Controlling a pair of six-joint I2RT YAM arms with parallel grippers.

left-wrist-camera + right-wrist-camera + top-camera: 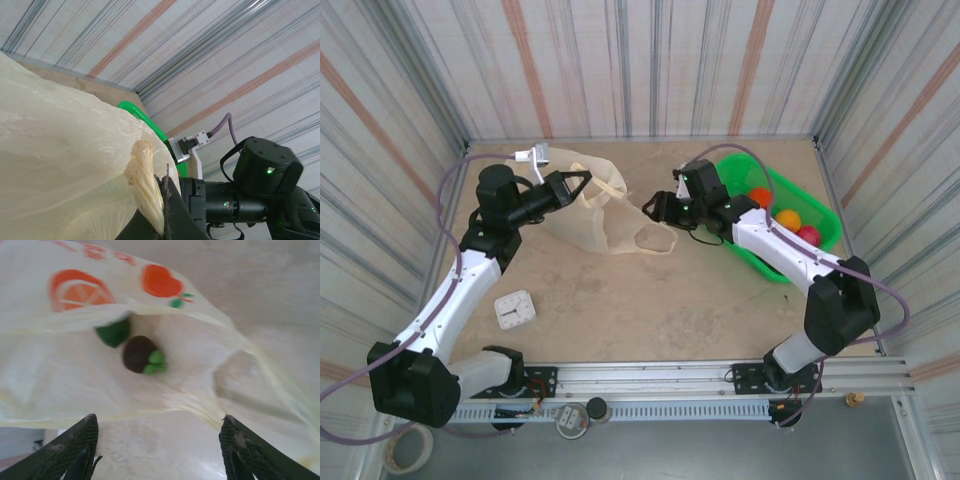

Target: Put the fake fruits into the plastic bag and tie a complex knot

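The cream-yellow plastic bag [600, 215] lies on the table at the back centre, its mouth toward the right. My left gripper [580, 182] is shut on a bunched handle strip [145, 185] and holds that side of the bag up. My right gripper [159, 427] stands open just in front of the bag's mouth with nothing between its fingers. Inside the plastic bag [60, 375] lie a dark purple fruit [140, 354] and a green one [114, 332]. More fake fruits, orange [760, 197], yellow-orange [788, 218] and red [808, 235], sit in the green basket [825, 215].
The green basket stands at the back right, close behind my right arm. A small white square timer [515, 310] lies on the table near my left arm. Striped walls close in the table on three sides. A tape roll [408, 450] lies below the front rail at left.
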